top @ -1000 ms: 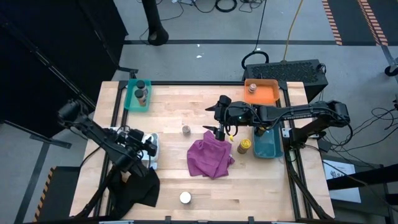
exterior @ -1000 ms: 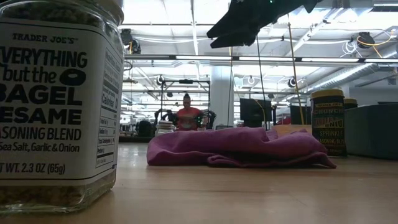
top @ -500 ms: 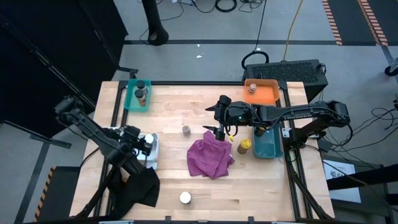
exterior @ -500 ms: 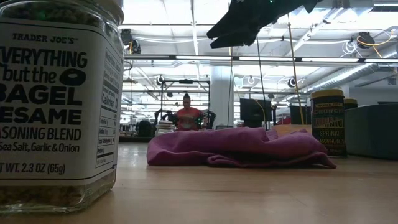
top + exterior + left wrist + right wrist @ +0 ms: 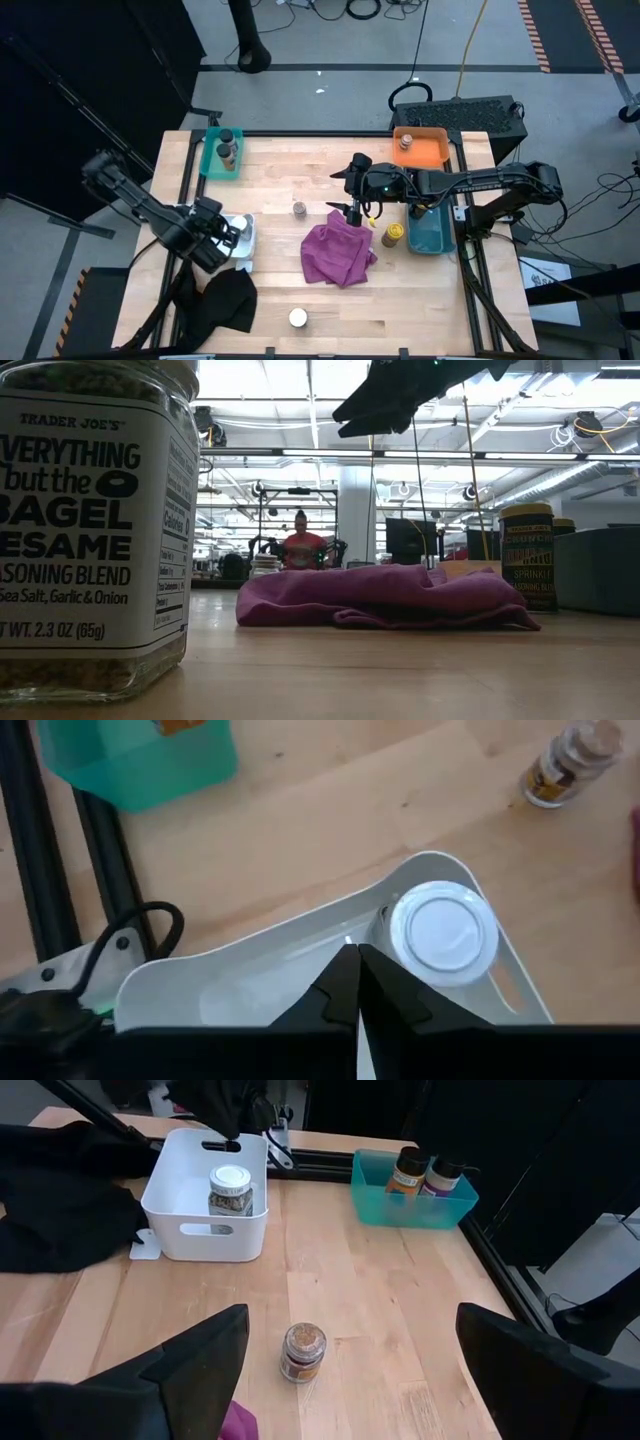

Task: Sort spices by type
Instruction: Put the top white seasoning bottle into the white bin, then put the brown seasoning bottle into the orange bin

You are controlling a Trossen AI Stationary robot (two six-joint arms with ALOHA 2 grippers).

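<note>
My left gripper (image 5: 355, 982) is shut and empty above the white bin (image 5: 250, 955), at the table's left (image 5: 230, 236). A white-lidded spice jar (image 5: 443, 932) stands upright in the bin. My right gripper (image 5: 352, 210) hangs open over the magenta cloth (image 5: 338, 254), with nothing between its fingers (image 5: 350, 1380). A brown-lidded jar (image 5: 303, 1352) stands on the table between the arms. A yellow-lidded jar (image 5: 394, 234) stands right of the cloth. Another white-lidded jar (image 5: 297, 318) stands near the front edge, close to the low camera (image 5: 90, 530).
A teal tray (image 5: 212, 163) at the far left holds two jars. An orange tray (image 5: 432, 152) at the far right holds one. A blue tray (image 5: 432, 236) sits at the right edge. A black cloth (image 5: 225, 300) lies by the left front corner. A person sits in the room beyond.
My left gripper has risen and drawn back from the white bin toward the table's left edge, tipping less steeply down. The white-lidded jar in the bin now shows clear of it.
</note>
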